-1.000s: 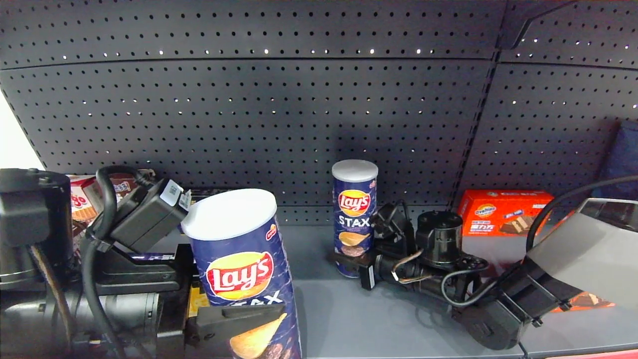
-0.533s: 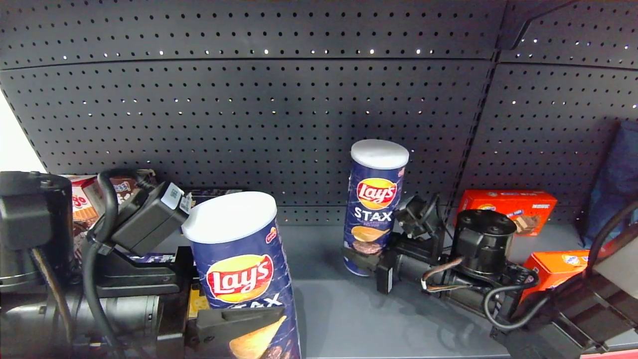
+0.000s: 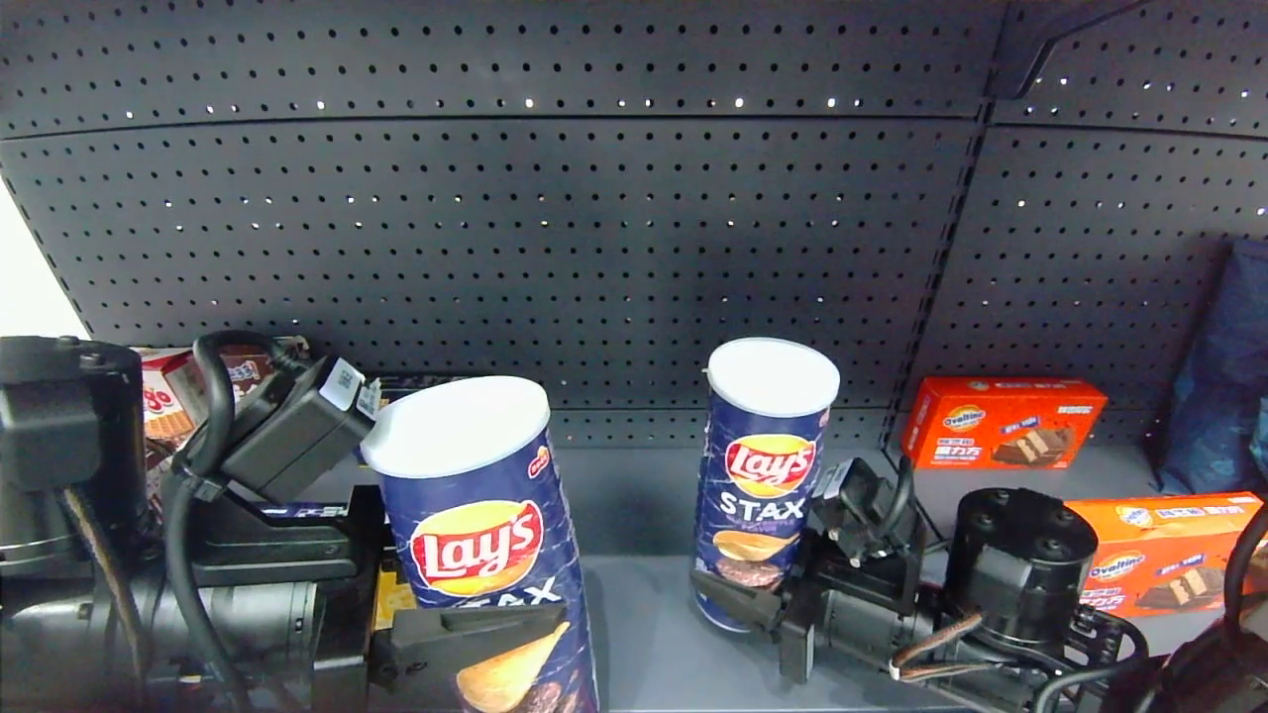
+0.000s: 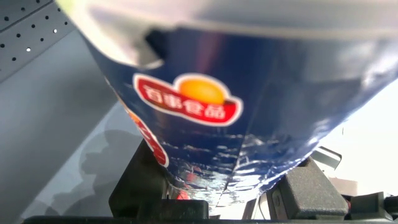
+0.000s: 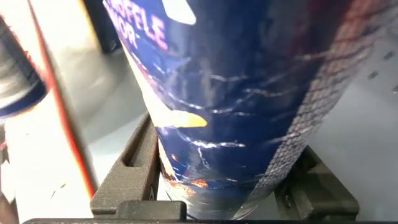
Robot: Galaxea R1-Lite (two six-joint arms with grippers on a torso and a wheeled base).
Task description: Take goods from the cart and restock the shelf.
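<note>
Two dark blue chip cans with white lids are in hand above the grey shelf. My left gripper is shut on the lower part of the nearer can, which leans slightly at the lower left. The same can looms over the left gripper in the left wrist view. My right gripper is shut on the base of the second can, upright at centre right near the shelf's front. In the right wrist view that can sits between the right gripper's jaws.
A black pegboard wall backs the shelf. Two orange boxes lie at the right, one by the wall and one nearer the front. Snack boxes stand at far left. A dark blue bag is at far right.
The right gripper carried its can from near the back wall toward the front and right, rising first and then lower. The left gripper and its can stayed put.
</note>
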